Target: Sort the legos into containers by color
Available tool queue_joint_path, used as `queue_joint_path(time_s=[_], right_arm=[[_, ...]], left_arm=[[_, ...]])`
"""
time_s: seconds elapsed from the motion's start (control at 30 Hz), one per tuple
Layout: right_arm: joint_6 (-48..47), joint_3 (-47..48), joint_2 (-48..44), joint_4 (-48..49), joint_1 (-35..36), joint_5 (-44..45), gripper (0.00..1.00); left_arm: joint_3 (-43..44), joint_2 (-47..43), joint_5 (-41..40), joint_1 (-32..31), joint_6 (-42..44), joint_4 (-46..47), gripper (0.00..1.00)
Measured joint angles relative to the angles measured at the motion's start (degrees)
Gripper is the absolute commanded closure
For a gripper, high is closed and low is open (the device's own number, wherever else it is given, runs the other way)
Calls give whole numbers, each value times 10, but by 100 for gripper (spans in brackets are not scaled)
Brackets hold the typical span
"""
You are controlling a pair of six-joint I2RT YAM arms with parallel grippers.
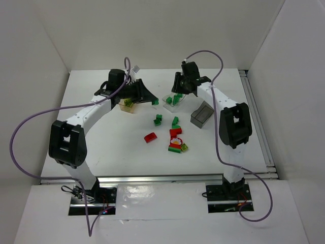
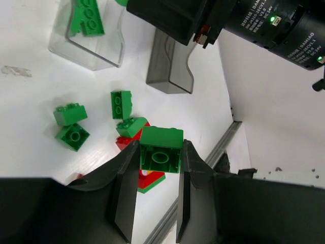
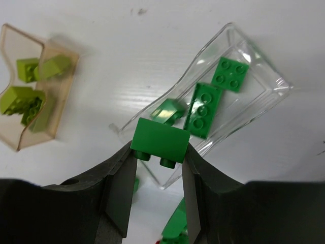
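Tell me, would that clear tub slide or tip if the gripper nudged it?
Probably slide: the clear tub looks thin-walled and light, holding only a few green bricks, on a smooth white table. Tipping seems unlikely, since it sits low and wide.

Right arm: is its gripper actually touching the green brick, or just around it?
Touching. The right wrist view shows the green brick clamped between both fingers of the right gripper, no gap either side.

The white table (image 1: 101, 152) bears an amber tub (image 3: 63, 91), clear tub (image 3: 254, 104), grey tub (image 1: 201, 116) and loose legos (image 1: 150, 137).
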Motion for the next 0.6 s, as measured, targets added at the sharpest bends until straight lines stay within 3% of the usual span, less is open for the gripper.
queue_joint_path(time_s=[0.1, 0.2, 0.23, 0.3, 0.4, 0.6], right_arm=[[0, 29, 31, -3, 0, 31, 72], [0, 49, 54, -10, 0, 49, 61], [-1, 57, 60, -14, 0, 53, 46], [-5, 63, 69, -17, 0, 56, 30], [-12, 66, 75, -27, 0, 61, 16], [-12, 49, 63, -33, 1, 95, 18]], left_arm=[[24, 24, -22, -4, -2, -15, 100], [50, 46, -43, -8, -7, -30, 100], [57, 52, -48, -10, -11, -32, 100], [68, 63, -57, -12, -15, -39, 100], [86, 78, -64, -17, -16, -46, 100], [125, 112, -87, -35, -16, -60, 100]])
